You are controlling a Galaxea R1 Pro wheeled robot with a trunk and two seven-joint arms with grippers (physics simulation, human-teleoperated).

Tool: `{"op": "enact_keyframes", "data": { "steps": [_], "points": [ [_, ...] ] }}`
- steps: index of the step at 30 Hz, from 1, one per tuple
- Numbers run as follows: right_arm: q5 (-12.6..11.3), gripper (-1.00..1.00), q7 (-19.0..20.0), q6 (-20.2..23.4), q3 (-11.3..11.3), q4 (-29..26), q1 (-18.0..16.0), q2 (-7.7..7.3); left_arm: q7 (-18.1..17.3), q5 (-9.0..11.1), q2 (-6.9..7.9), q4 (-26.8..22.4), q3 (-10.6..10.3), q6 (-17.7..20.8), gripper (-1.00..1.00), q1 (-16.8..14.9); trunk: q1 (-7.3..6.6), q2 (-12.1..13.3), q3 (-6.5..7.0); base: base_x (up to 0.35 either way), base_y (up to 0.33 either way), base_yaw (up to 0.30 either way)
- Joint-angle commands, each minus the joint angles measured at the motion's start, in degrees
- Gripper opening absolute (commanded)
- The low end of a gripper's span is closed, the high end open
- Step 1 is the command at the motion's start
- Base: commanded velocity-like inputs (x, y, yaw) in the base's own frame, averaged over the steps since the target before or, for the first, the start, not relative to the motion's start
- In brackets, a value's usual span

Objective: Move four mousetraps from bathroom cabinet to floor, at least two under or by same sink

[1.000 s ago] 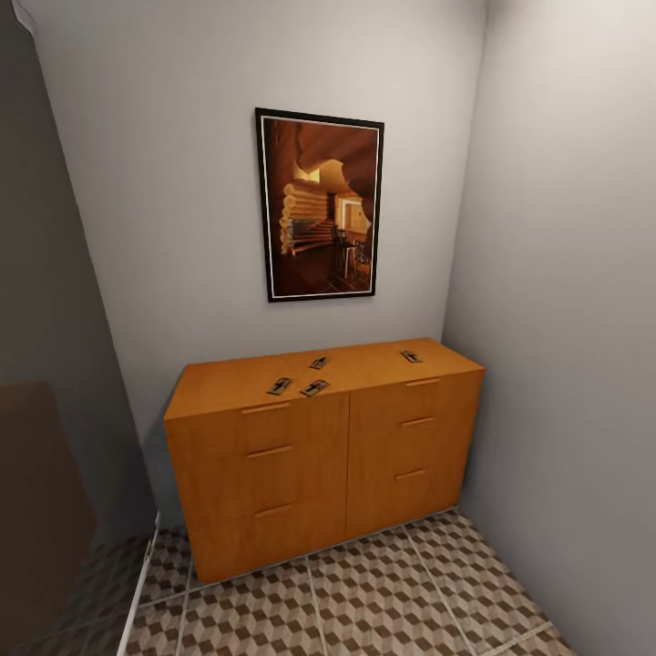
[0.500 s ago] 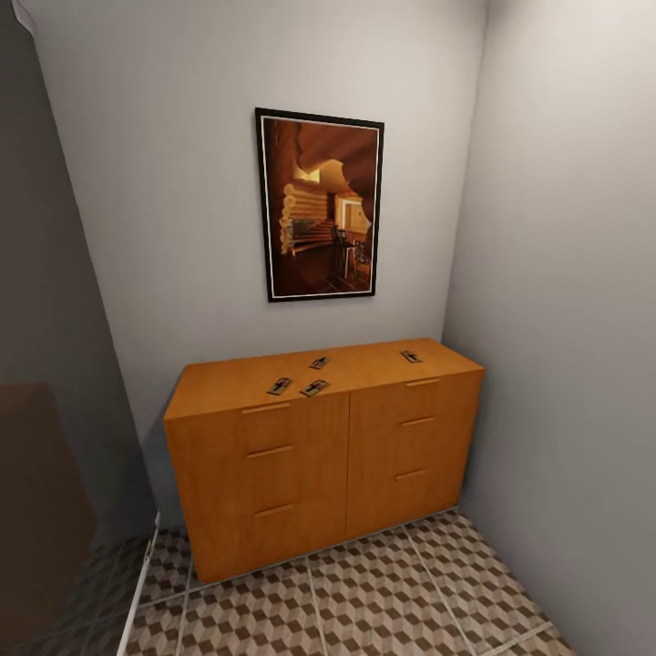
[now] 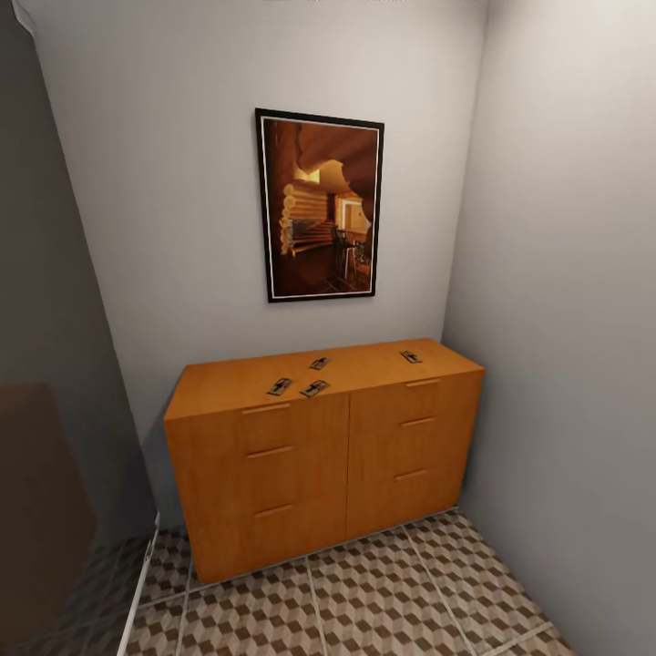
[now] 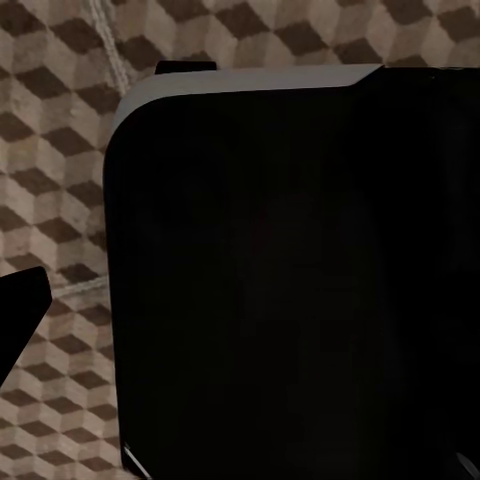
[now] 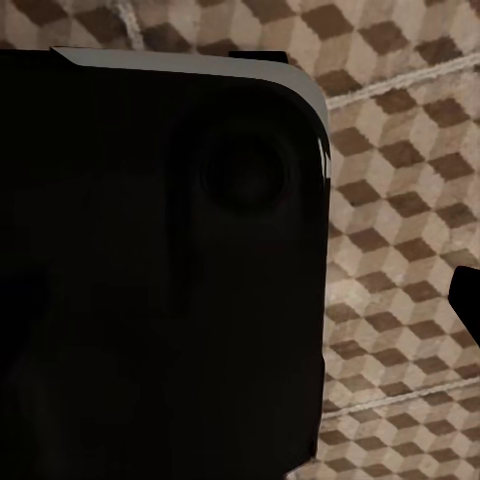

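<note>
Four mousetraps lie on the flat top of the orange-brown cabinet (image 3: 301,456) in the head view. Two of them (image 3: 280,386) (image 3: 314,388) sit side by side near the front edge. A third mousetrap (image 3: 319,363) lies just behind them, and the fourth (image 3: 411,356) rests toward the right end. All drawers are closed. The cube-patterned bathroom floor (image 3: 364,601) spreads in front of the cabinet. The sink is out of view. One dark fingertip (image 4: 20,310) shows at the edge of the left wrist view, another fingertip (image 5: 468,300) at the edge of the right wrist view, both above the tiles.
A framed painting (image 3: 319,205) hangs above the cabinet. A grey wall (image 3: 565,364) closes the right side. A blurred brown panel (image 3: 36,510) stands at the near left beside a white threshold strip (image 3: 141,583). The robot's black body (image 4: 290,280) (image 5: 160,260) blocks much of both wrist views.
</note>
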Motion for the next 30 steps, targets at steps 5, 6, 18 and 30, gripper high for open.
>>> {"op": "enact_keyframes", "data": {
  "steps": [5,6,18,30],
  "points": [
    [0.0,1.00,-0.1,-0.2,0.0,0.0,0.0,0.00,0.0,0.1,-0.03,0.0,0.0,-0.1,1.00,0.0,-1.11,2.0,0.85,0.000,0.000,0.000],
    [0.0,1.00,-0.1,-0.2,0.0,0.0,0.0,0.00,0.1,0.1,-0.04,0.0,0.0,-0.1,1.00,0.0,-1.33,2.4,1.03,0.000,0.000,0.000],
    [-0.1,1.00,-0.1,-0.2,0.0,0.0,0.0,-0.01,0.4,0.1,-0.04,0.0,0.0,-0.1,1.00,0.0,-3.96,7.2,3.19,0.000,0.000,0.000],
    [-0.1,1.00,-0.1,-0.1,0.0,0.0,0.0,-0.08,0.4,0.1,-0.04,0.0,0.0,-0.1,1.00,0.0,-6.60,12.0,5.34,0.000,0.000,0.000]
  ]
}}
